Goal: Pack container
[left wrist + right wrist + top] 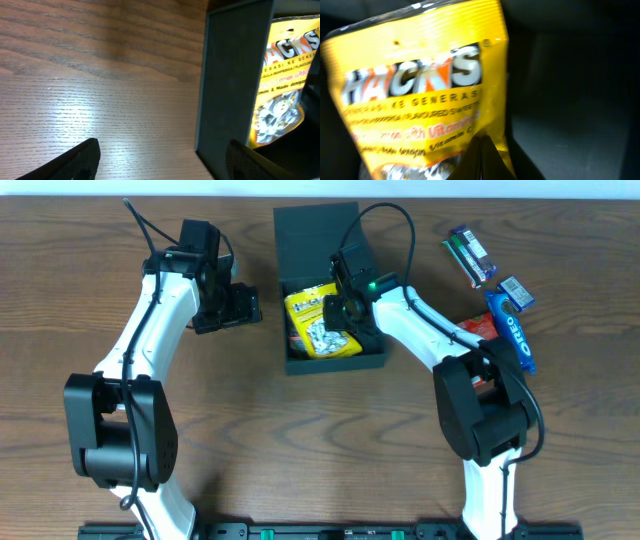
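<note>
Right gripper (pixel 342 312) sits inside the open box (pixel 335 362) over a yellow sweets bag (pixel 318 332); it is shut. Left gripper (pixel 250 306) hovers just left of the box, spread wide.

Wood-grain table (pixel 300 440), blue Oreo packet (pixel 515 340)

- Yellow glossy snack packet (pixel 420 95): blurred in the right wrist view, its small print unreadable and its lower part cut by the bottom edge. From overhead, its right side is hidden beneath the right gripper (pixel 338 312).
- Right gripper's fingers (pixel 481 157): a dark wedge closed on the packet's margin, cut by the bottom edge.
- Left gripper (pixel 164 146): fingers set apart, both cut by the bottom edge.
- Dark teal matte rectangular container (pixel 225 80): cut by the top and bottom edges.
- Red flat packet (pixel 478 328), near the bench's right edge: largely hidden under the right arm.
</note>
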`<state>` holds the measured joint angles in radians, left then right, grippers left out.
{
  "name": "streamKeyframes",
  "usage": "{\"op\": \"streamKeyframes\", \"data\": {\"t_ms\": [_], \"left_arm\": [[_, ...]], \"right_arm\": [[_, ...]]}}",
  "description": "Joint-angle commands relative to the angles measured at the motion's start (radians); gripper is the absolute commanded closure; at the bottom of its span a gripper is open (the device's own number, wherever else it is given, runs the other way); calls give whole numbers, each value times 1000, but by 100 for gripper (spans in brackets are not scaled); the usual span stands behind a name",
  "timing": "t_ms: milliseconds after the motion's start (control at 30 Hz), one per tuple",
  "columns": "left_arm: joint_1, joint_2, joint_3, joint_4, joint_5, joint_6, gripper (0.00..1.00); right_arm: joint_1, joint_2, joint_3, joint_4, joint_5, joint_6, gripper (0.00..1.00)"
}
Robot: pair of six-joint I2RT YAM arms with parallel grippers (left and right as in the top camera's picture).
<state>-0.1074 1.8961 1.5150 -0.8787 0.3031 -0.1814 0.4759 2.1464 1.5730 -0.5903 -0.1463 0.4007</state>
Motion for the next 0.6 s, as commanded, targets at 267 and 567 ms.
{"op": "streamKeyframes", "data": {"t_ms": [267,567], "left_arm": [[0,28,-3,2,-23,-2,19],[0,73,-5,8,-42,-21,94]], "right_arm": [[12,5,76,-134,-228,-14,99],[3,5,96,-144,-216,-14,99]]}}
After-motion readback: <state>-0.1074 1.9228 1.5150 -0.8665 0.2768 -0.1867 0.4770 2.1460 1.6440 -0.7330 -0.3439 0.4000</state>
